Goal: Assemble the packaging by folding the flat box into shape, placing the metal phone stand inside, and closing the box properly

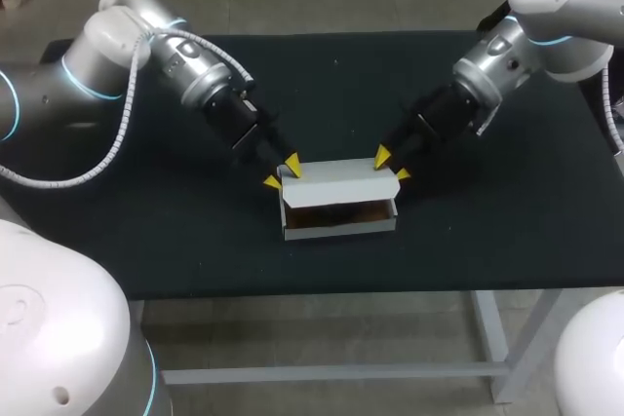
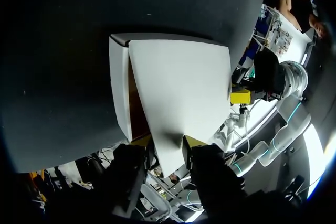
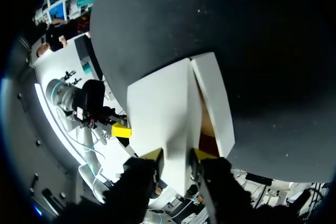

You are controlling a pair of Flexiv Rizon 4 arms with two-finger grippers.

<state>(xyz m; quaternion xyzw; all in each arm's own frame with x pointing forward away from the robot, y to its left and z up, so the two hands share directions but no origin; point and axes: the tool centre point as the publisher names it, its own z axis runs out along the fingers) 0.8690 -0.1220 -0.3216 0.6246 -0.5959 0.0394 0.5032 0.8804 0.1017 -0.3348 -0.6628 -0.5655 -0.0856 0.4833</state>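
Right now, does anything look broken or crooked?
Nothing stands out. The white box sits straight on the table, undamaged, its lid flap raised with the left gripper and right gripper each pinching one end.

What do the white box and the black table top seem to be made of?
The white box looks like thin matte cardboard: sharp folds, brown inside. The black table top looks like matte cloth or mat, without glare; I cannot tell which.

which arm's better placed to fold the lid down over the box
Left, narrowly: the left gripper and right gripper sit at opposite ends of the raised lid, but the left overlaps its corner more. Probably a two-arm fold.
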